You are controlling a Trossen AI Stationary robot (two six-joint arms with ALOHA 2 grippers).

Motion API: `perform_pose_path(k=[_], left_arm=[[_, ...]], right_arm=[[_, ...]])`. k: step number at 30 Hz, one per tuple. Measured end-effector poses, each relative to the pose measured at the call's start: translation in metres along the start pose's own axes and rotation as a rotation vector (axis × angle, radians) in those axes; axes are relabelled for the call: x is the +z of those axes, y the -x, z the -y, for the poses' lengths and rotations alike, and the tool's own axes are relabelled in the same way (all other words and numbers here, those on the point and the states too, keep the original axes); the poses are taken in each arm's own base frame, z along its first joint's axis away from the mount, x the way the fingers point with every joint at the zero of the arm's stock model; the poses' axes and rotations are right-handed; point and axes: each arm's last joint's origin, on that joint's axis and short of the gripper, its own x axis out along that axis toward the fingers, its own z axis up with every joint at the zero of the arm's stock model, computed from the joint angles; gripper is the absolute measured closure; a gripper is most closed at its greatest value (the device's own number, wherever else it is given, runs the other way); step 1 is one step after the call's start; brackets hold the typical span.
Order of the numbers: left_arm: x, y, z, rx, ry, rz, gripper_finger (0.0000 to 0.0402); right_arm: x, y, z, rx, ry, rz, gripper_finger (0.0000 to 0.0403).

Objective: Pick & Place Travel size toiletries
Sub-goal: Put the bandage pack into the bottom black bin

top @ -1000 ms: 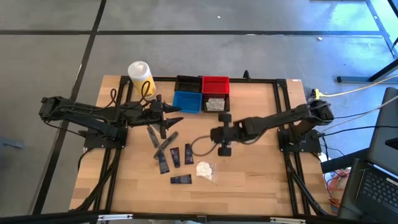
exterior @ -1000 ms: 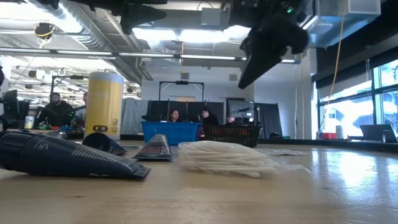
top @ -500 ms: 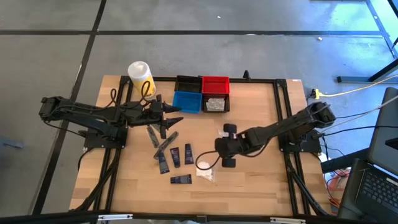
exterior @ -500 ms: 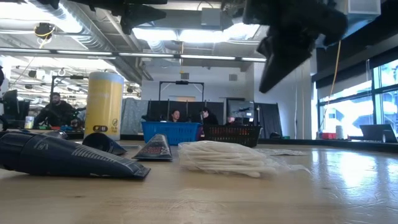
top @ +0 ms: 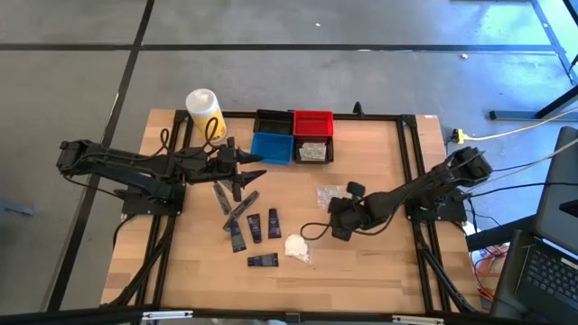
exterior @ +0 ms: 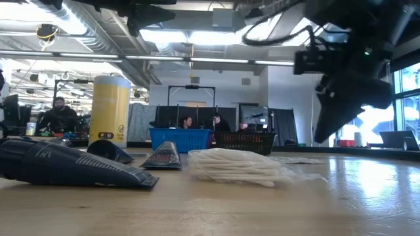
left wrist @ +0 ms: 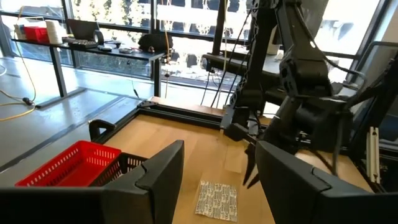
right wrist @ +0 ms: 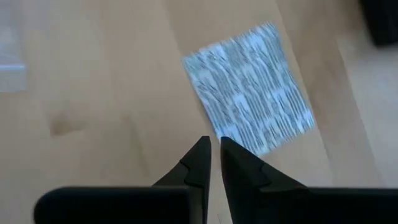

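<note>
Several flat dark tubes (top: 255, 226) and a white wad in clear wrap (top: 296, 246) lie on the wooden table. A clear patterned packet (top: 327, 194) lies flat right of them. My right gripper (top: 340, 215) hangs slanted down just above the table, close to that packet (right wrist: 252, 87), fingertips (right wrist: 214, 144) parted by a narrow gap, nothing between them. In the low view it (exterior: 341, 111) hovers right of the wad (exterior: 236, 167). My left gripper (top: 242, 170) waits level above the tubes' far end, open and empty (left wrist: 214, 180).
Small bins stand at the far edge: black (top: 273, 122), red (top: 312, 122), blue (top: 272, 147), and a black one holding a packet (top: 313, 152). A yellow container (top: 204, 110) stands at the far left. Bare wood lies right of and nearer than the items.
My right gripper has moved toward the table's near and right edges and sunk closer to the tabletop, rolling about its own axis. The clear packet, covered by the arm before, now shows beside it.
</note>
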Motion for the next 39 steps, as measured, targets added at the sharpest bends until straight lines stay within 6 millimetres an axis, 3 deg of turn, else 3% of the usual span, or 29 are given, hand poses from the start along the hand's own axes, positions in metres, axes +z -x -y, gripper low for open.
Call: perform_pose_path(k=[13,20,27,39], left_arm=[[0.0,0.0,0.0,0.0,-0.001,-0.002,0.0206],[0.0,0.0,0.0,0.0,0.0,-0.001,0.0206],[0.0,0.0,0.0,0.0,0.0,-0.001,0.0206],[0.0,0.0,0.0,0.0,0.0,-0.001,0.0206]], right_arm=[[-0.054,0.006,0.025,0.079,-0.485,0.137,0.0296],[-0.06,-0.004,0.022,0.229,-0.578,0.209,0.0269],[-0.075,-0.016,0.03,0.194,-0.802,0.216,0.0274],[-0.072,-0.02,0.033,0.205,-0.898,0.237,0.023]])
